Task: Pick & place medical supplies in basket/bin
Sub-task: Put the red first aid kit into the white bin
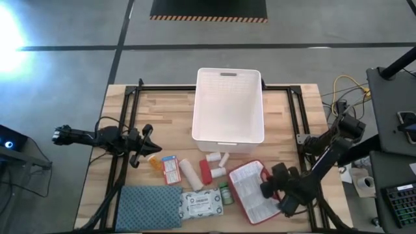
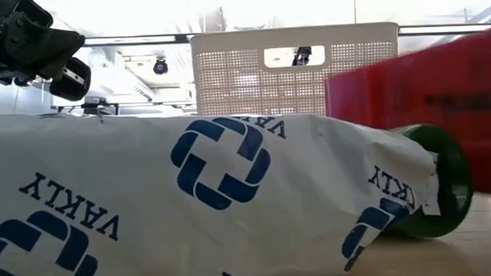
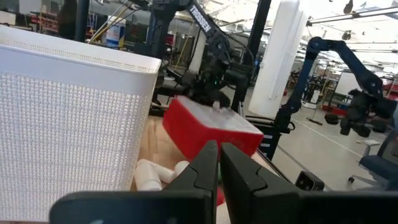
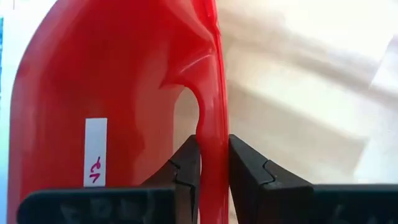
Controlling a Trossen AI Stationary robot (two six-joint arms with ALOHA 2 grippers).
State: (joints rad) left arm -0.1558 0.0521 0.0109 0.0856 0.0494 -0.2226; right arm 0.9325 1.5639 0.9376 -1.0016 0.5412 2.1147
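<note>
The red-and-white first-aid pouch (image 1: 248, 188) is at the table's near right, and my right gripper (image 1: 268, 190) is shut on it. The pouch shows red and tilted in the left wrist view (image 3: 208, 127). My left gripper (image 1: 153, 147) is shut and empty above the table's left side, beside an orange bottle (image 1: 154, 162). A small box (image 1: 171, 170), a white roll (image 1: 192, 174), a red roll (image 1: 205, 172), a green bottle (image 1: 225, 193) and the wipes packet (image 1: 201, 203) lie on the table. The white bin (image 1: 227, 104) stands at the far middle. My right gripper pinches the pouch's red edge (image 4: 211, 134) between its two fingers, coming from the table's right. The edge is dented in just ahead of the fingertips. The pouch is tilted, with its held side raised; whether its other side rests on the table I cannot tell.
A blue-grey folded cloth (image 1: 149, 208) lies at the near left edge. Two small white rolls (image 1: 218, 158) lie just in front of the bin. Black frame rails (image 1: 127, 117) run along the table's left and right sides. Bare wood lies left of the bin.
</note>
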